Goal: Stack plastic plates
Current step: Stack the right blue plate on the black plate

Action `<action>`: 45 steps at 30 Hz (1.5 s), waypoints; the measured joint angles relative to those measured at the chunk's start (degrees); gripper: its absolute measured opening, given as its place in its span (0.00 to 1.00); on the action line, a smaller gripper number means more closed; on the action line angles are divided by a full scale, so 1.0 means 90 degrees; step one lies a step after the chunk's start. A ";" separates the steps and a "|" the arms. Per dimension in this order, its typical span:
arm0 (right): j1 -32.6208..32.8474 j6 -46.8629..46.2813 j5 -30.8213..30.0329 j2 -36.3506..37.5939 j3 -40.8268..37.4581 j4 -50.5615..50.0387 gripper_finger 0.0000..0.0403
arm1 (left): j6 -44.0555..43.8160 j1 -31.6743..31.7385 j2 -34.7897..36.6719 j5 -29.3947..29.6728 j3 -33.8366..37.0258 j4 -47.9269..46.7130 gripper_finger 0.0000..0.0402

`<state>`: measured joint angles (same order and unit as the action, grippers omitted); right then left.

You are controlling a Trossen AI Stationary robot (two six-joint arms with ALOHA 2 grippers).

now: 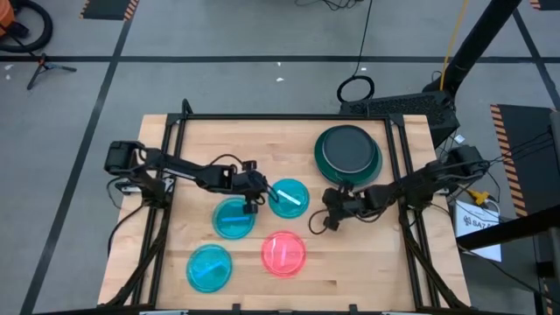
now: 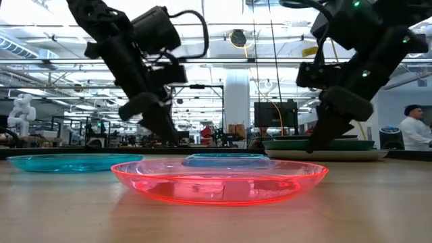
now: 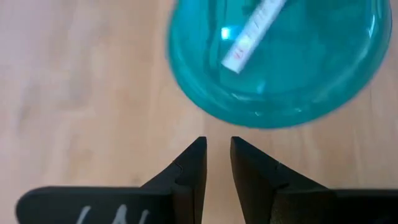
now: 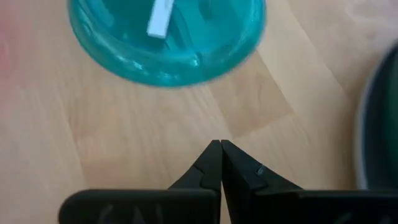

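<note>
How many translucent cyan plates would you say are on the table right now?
3. One cyan plate sits mid-table between the two grippers, one lies to its left, and one is near the front-left edge. More might be hidden in the stack at the back right.

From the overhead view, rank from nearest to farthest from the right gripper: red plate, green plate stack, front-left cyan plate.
From the right gripper:
1. Green plate stack, just behind it at the table's back right.
2. Red plate, front centre.
3. Front-left cyan plate, far across the table.

A light wooden table [image 1: 289, 284] carries three cyan plates [image 1: 288, 197], two near the middle and one toward the front left. A red plate [image 1: 284, 254] lies front centre, and a dark green stack [image 1: 348, 153] sits at the back right.
</note>
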<state>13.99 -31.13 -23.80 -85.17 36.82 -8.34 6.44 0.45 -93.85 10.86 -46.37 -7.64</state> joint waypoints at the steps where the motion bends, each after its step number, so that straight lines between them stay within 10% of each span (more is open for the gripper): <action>1: -0.0048 0.0094 0.0006 -0.0065 0.0005 0.0125 0.00 | -0.0035 -0.0005 -0.0073 -0.0035 0.0005 0.0012 0.20; 45: -0.0778 0.1271 0.0202 -0.1236 -0.0002 0.2364 0.00 | -0.0527 -0.0005 -0.0735 -0.0057 0.0015 0.1030 0.20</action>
<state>6.98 -19.69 -21.99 -96.29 36.80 12.93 1.69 0.40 -100.47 10.34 -46.24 1.63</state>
